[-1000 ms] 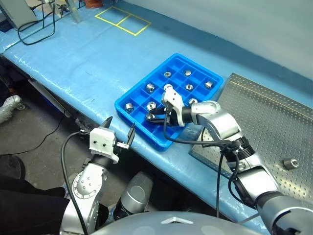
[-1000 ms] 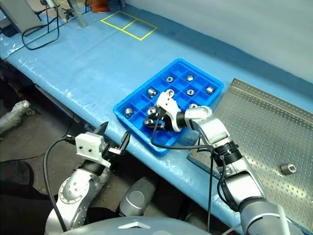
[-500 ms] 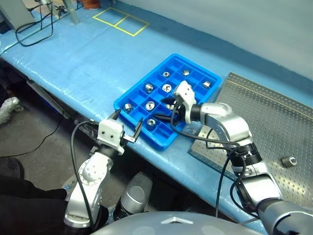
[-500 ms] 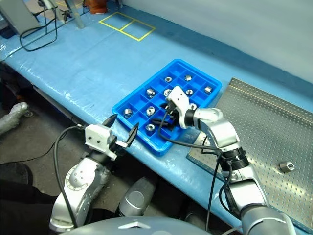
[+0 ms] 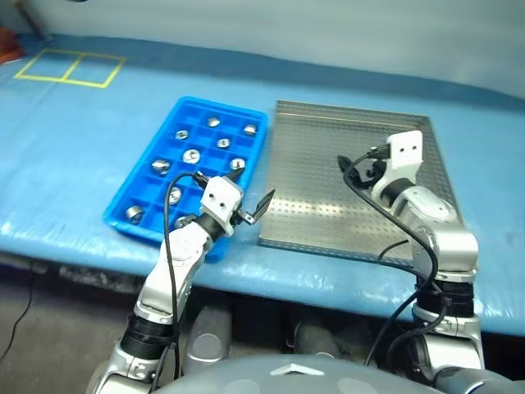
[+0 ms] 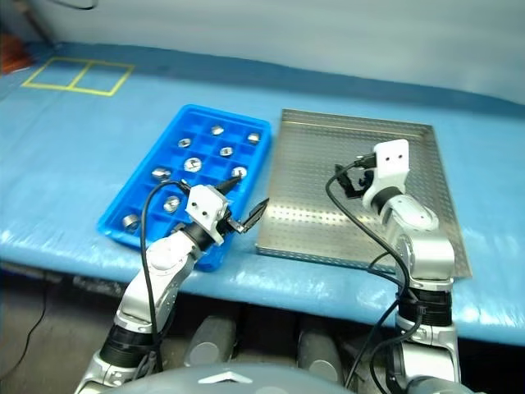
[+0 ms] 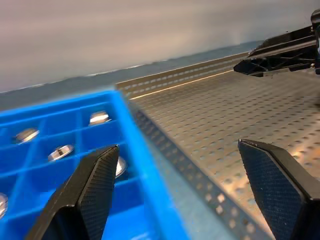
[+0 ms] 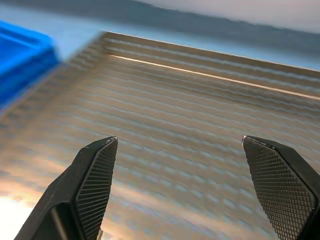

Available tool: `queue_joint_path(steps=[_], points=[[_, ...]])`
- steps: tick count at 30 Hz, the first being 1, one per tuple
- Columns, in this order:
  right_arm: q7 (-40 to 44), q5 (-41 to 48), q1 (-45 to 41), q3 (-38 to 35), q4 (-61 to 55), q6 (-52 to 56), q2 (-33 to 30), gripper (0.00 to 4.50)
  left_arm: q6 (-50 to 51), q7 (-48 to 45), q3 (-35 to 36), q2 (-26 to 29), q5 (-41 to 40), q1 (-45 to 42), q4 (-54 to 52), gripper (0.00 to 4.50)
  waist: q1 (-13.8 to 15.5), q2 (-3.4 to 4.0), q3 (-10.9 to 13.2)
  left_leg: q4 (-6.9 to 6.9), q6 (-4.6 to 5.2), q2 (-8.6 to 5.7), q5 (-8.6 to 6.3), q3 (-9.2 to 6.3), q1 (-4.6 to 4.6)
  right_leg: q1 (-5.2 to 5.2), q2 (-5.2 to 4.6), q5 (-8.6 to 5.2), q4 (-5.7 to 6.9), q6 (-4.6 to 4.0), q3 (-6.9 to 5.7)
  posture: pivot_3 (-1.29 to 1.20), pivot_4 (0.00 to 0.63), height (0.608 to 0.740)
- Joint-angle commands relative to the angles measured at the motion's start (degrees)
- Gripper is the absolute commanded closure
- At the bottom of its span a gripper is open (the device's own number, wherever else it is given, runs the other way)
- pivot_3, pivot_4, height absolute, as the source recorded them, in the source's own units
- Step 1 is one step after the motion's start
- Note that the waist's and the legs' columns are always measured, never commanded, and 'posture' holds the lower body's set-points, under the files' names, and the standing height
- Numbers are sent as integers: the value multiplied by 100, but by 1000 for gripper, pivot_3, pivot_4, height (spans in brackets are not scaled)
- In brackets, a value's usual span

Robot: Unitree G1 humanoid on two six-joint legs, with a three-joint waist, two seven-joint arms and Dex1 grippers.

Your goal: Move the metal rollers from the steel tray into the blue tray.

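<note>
Several metal rollers (image 5: 191, 154) lie one to a compartment in the blue tray (image 5: 250, 152), on the left of the blue-covered table. The steel tray (image 5: 328, 148) sits beside it on the right, its perforated floor showing. My left gripper (image 5: 253, 190) is open and empty, hovering level over the blue tray's near right corner where the two trays meet. My right gripper (image 5: 354, 162) is open and empty, a little above the steel tray's middle, pointing across its floor (image 8: 180, 130). In the left wrist view the right gripper's fingers (image 7: 280, 50) show over the steel tray. My right arm covers part of the steel tray's right side.
The blue tablecloth (image 5: 74, 156) runs left of the trays, with a yellow taped rectangle (image 5: 66, 67) at the far left. The table's front edge (image 5: 328, 287) lies just below both trays. A blue-grey wall (image 5: 328, 25) closes the back.
The view has swung right. My right gripper opened over the blue tray, left a roller there and moved right over the steel tray. My left gripper rose to the blue tray's near corner.
</note>
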Motion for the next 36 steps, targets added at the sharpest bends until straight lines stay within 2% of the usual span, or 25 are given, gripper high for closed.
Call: queue_joint_path(steps=[1, 5, 8, 13, 16, 23, 32, 35, 36], points=[[-283, -120, 34, -134, -153, 70, -43, 281, -181, -112, -84, -10, -6, -82, 46, 316, -360, 7, -4, -3, 2, 0, 1, 2, 6, 1, 0, 0, 4, 0, 5, -84, 150, 740], [-378, 215, -80, -379, -25, 391, 211, 281, -209, -158, -105, -42, -9, -104, 88, 316, -807, 7, -1, -15, 8, 0, 3, 9, 56, 30, 5, -4, 23, -2, 26, -89, 150, 740], [-459, 410, -312, -492, 238, 464, 433, 281, -230, -169, -125, -38, 14, -104, 116, 316, -956, 8, 0, -16, 17, 1, 7, 7, 103, 73, 18, -35, 25, 3, 44, -84, 150, 740], [-717, 455, -768, -552, 843, 352, 659, 281, -239, -156, -120, -15, 36, -92, 102, 316, -992, 8, 0, -13, 65, -15, 41, 21, 106, 78, 27, -21, 33, 19, 100, -69, 150, 740], [-924, 440, -1010, -617, 1351, 388, 687, 281, -236, -139, -122, -17, 39, -87, 85, 316, -981, 7, 0, -9, 68, -22, 47, 30, 103, 77, 51, -14, 33, 31, 158, -61, 150, 740], [-1320, 363, -1314, -655, 2201, 192, 727, 281, -254, -116, -180, -40, 56, -20, 84, 316, -978, 8, 1, -21, 69, -25, 46, 50, 90, 67, 57, 10, 10, 69, 191, -55, 150, 740], [-781, 281, -1616, -284, 3211, -7, 585, 281, -303, -68, -188, -90, 65, -39, 122, 316, -991, 8, 1, -23, 69, -21, 46, 67, 94, 65, 68, 7, 4, 65, 214, -49, 150, 740], [-789, 256, -1643, -276, 3370, -99, 590, 823, -315, -48, -185, -104, 73, -21, 115, 316, -987, 8, 0, -23, 69, -21, 46, 72, 94, 66, 68, 9, 1, 67, 221, -42, 150, 740], [-794, 219, -1629, -230, 3369, -124, 587, 1180, -318, -43, -177, -106, 73, -15, 111, 316, -985, 8, 0, -23, 69, -22, 46, 74, 94, 65, 68, 9, 1, 68, 222, -40, 150, 740]])
